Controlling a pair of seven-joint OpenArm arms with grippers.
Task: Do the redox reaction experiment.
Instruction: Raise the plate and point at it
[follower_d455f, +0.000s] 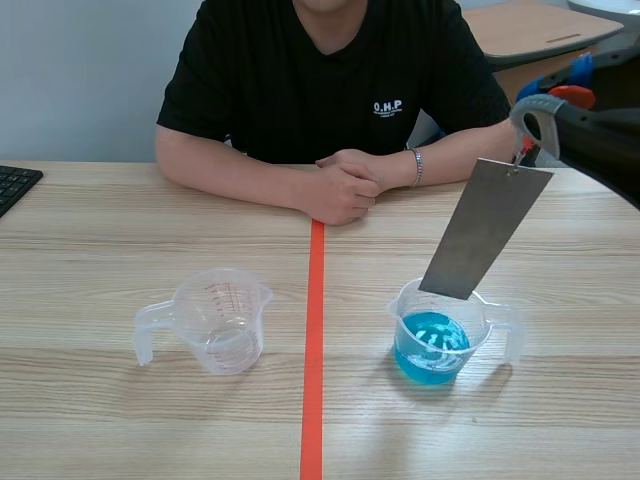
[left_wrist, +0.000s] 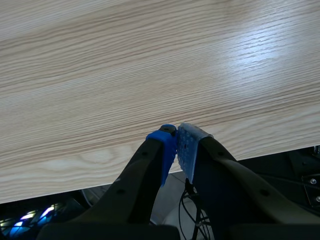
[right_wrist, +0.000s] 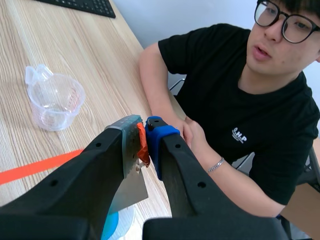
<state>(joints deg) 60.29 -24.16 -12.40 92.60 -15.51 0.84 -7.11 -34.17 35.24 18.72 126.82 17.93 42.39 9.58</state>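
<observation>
1. Person in a black T-shirt (follower_d455f: 330, 80), beyond the clear plastic cup of blue liquid (follower_d455f: 400, 310), hands clasped, not obstructing.
2. Flat grey metal strip (follower_d455f: 485, 230), tilted over that cup's mouth, likely for dipping.
3. Empty clear plastic cup (follower_d455f: 225, 320), well left of it.
4. Right gripper (right_wrist: 144, 142) pinches an orange piece the strip hangs from by its top; left gripper (left_wrist: 176, 137) has its fingers pressed together, empty.

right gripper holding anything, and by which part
A flat grey metal strip, hanging by its top end from an orange piece pinched by the right gripper; the left gripper holds nothing.
</observation>
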